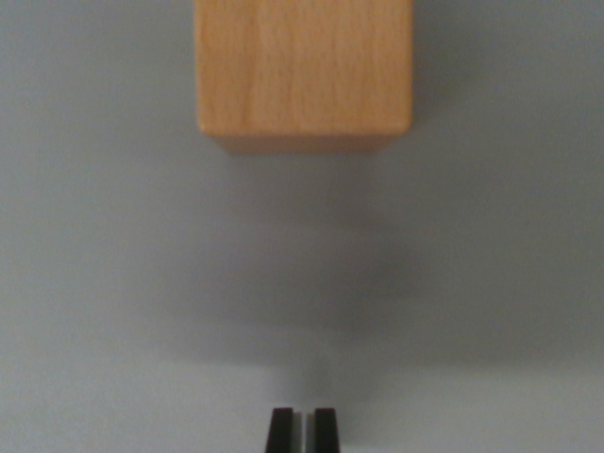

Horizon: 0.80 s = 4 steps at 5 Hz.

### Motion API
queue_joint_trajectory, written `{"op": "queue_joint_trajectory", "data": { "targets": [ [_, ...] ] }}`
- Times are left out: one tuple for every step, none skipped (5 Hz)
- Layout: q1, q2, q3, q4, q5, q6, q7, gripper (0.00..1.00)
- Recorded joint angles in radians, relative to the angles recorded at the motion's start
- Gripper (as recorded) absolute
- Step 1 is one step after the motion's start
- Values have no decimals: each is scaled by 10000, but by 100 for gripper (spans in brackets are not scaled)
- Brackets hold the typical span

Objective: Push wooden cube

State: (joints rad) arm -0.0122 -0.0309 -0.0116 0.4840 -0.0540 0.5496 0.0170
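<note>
The wooden cube sits on a plain grey surface at the top of the wrist view, its upper part cut off by the frame edge. Between the cube and the pincer lies only bare surface with a soft shadow across it. The pincer is well below the cube, roughly in line with its middle. Its two dark fingertips stand nearly together, seemingly clenched on nothing, though the picture is blurred.

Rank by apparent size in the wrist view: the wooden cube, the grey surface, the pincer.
1. Grey surface, fills most of the picture.
2. Wooden cube, cut off by the top edge.
3. Pincer, only its two dark fingertips show, nearly together; closeness to the camera makes its true size unsure.
</note>
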Motion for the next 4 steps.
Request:
{"op": "queue_joint_trajectory", "data": {
  "targets": [
    [1, 99, 1, 137, 4, 39, -2, 100],
    [1, 99, 1, 137, 4, 39, -2, 100],
    [4, 257, 2, 358, 10, 101, -4, 100],
    [4, 257, 2, 358, 10, 101, -4, 100]
  ]
}}
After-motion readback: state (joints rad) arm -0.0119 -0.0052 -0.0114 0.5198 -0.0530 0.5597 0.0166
